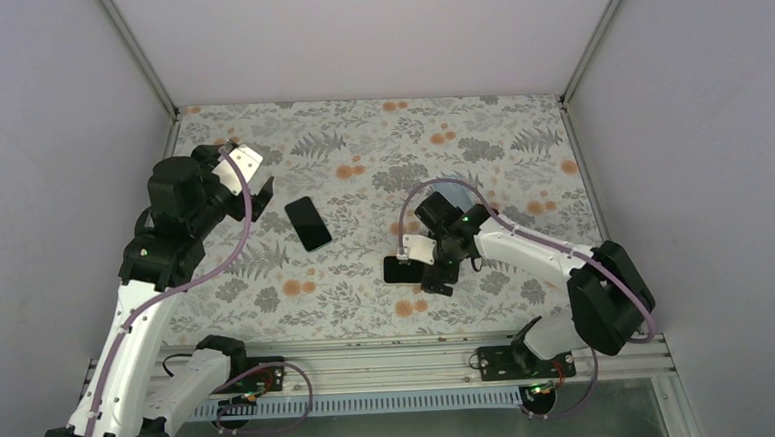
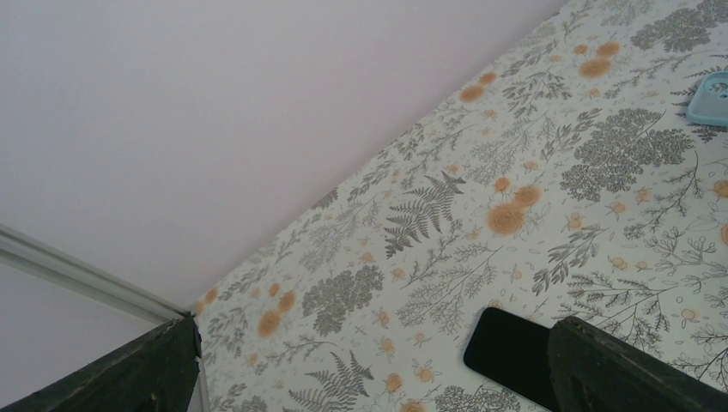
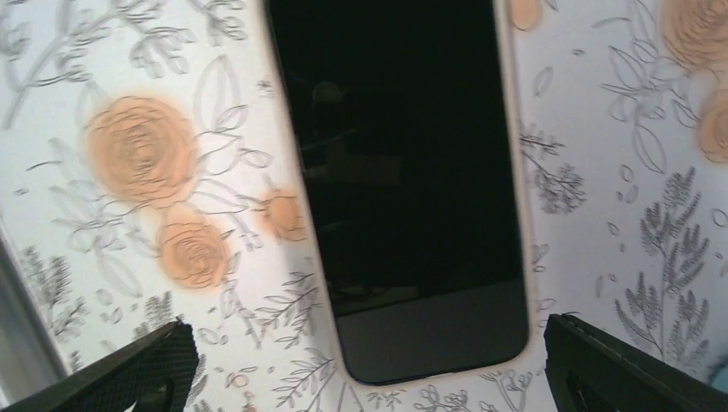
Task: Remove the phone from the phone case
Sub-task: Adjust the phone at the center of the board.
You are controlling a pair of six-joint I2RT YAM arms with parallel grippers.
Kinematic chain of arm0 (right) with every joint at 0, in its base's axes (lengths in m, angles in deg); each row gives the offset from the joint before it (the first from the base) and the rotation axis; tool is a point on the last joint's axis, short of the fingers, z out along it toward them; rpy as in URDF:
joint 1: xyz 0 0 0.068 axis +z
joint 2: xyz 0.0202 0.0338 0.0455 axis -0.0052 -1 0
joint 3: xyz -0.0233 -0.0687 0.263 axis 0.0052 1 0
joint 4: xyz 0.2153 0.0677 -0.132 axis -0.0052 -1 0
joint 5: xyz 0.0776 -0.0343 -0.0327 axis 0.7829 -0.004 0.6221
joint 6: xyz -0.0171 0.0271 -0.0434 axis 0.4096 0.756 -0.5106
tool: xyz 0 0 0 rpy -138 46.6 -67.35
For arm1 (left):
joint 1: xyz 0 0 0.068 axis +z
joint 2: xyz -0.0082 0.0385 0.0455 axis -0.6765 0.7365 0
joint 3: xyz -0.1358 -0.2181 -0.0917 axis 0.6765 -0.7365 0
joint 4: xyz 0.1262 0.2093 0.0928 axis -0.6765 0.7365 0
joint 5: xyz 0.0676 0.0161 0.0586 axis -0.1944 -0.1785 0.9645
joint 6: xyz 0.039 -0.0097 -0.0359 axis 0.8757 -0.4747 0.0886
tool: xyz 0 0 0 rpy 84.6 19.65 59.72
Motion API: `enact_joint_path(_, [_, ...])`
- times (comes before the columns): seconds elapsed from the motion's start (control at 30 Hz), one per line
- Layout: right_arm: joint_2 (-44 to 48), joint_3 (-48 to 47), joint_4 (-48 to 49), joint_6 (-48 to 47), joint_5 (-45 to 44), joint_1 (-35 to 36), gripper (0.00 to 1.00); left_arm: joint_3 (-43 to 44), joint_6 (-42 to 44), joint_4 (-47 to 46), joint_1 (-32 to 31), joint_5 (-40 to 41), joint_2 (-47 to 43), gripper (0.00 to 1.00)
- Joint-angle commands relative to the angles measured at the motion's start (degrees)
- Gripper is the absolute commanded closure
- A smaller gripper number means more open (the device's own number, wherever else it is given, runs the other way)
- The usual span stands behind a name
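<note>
Right gripper (image 3: pixel 365 343) hangs wide open, empty, fingers either side of cased phone (image 3: pixel 412 172) flat on table (image 3: pixel 618 223); I read it as lining up grasp. Left gripper (image 2: pixel 375 343) spread, empty, aside.

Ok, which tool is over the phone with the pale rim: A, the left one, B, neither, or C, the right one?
C: the right wrist view shows the pale-rimmed phone lying directly below the open right tool.
</note>
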Motion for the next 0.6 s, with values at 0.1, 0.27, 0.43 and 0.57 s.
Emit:
enact_joint_path(0.1, [4.40,2.94,5.44,-11.01,6.74,0.57,0.00,0.21,-0.60,-0.15,0.78,-1.18,-0.83,0.00])
enact_joint_path(0.27, [-0.38,1.75,4.45,-13.39,9.03,0.53,0.00,-0.65,-0.32,-0.19,1.23,-2.33,-1.59,0.00])
enact_joint_path(0.43, [-4.36,-1.52,3.16,-15.65,11.68,0.25,0.00,-1.59,-0.07,-0.65,1.50,-2.65,-2.06,0.00])
enact_joint_path(0.57, [-6.35,-3.47,2.94,-17.38,12.53,0.00,0.00,-1.05,-0.05,-0.47,1.67,-3.69,-2.18,0.00])
